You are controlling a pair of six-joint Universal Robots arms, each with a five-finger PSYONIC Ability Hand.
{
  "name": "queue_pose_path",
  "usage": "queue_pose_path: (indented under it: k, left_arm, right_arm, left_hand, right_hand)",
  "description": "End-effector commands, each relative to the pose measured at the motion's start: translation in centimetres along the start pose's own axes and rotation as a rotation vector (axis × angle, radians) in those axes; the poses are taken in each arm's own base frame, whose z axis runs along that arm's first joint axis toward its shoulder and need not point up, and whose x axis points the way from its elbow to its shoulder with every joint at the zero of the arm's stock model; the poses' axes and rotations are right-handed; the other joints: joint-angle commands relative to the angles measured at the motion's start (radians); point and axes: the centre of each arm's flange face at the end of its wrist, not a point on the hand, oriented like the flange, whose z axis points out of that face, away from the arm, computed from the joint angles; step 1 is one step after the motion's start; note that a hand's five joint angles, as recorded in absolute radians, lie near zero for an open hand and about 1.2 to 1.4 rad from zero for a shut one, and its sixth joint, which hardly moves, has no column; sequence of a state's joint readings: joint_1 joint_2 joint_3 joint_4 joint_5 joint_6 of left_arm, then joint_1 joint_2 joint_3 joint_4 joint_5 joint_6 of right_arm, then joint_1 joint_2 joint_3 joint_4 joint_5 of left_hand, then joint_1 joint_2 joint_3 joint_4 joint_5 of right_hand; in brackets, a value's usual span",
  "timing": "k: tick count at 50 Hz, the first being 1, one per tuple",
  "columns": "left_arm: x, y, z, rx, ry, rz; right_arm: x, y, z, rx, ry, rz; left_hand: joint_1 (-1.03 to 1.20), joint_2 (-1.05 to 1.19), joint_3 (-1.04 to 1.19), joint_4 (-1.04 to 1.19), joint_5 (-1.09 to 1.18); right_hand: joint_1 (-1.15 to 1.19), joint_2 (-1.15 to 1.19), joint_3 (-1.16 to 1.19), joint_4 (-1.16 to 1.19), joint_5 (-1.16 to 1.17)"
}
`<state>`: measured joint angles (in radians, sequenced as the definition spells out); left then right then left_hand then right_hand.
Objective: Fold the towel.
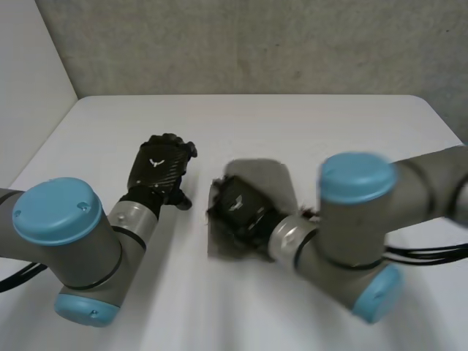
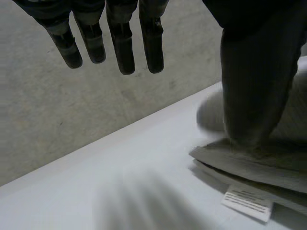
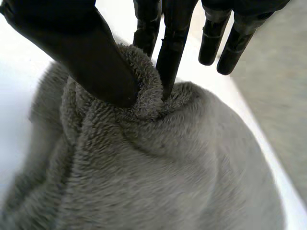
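A grey fluffy towel lies bunched on the white table, about at its middle. My right hand rests on the towel's left part. In the right wrist view, its thumb and a finger pinch a raised fold of the towel between them. My left hand hovers over bare table to the left of the towel, apart from it, with its fingers straight and holding nothing. The left wrist view shows the towel's layered edge and a white label.
The white table runs back to a grey wall, with bare surface behind and on both sides of the towel. My two arms cross the near part of the table.
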<state>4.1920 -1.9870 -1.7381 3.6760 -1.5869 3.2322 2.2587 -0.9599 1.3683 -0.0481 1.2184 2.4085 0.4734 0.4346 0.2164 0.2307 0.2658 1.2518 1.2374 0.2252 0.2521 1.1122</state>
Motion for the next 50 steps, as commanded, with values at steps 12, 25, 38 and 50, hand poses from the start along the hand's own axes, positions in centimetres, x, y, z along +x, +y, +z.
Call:
queue_pose_path:
  k: [12, 25, 38, 50]
  left_arm:
    - [-2.8, -1.2, 0.7, 0.032, -0.115, -0.004]
    - [-0.5, -4.5, 2.1, 0.144, -0.048, -0.029]
    - [5.4, -1.1, 2.0, 0.019, 0.110, -0.090]
    - [5.5, 2.7, 0.6, -0.101, 0.118, -0.068]
  right_arm:
    - [0.8, -0.6, -1.1, 0.009, 0.043, 0.245]
    - [8.6, 1.0, -6.7, 0.009, 0.298, 0.538]
    - [11.3, 7.5, -3.5, -0.068, 0.359, 0.826]
    - [10.6, 10.1, -0.1, -0.093, 0.327, 0.997]
  left_hand:
    - [-0.046, -0.007, -0.042, -0.056, -0.012]
    - [-0.040, -0.001, -0.042, -0.056, -0.007]
    - [-0.031, 0.008, -0.042, -0.056, 0.002]
    - [-0.031, 0.008, -0.042, -0.056, 0.002]
  right_hand:
    - [-1.077, -1.063, -0.051, -0.078, -1.112]
    - [-1.077, -1.063, -0.051, -0.078, -1.112]
    - [-1.077, -1.063, -0.051, -0.078, -1.112]
    - [-1.077, -1.063, -0.051, -0.078, -1.112]
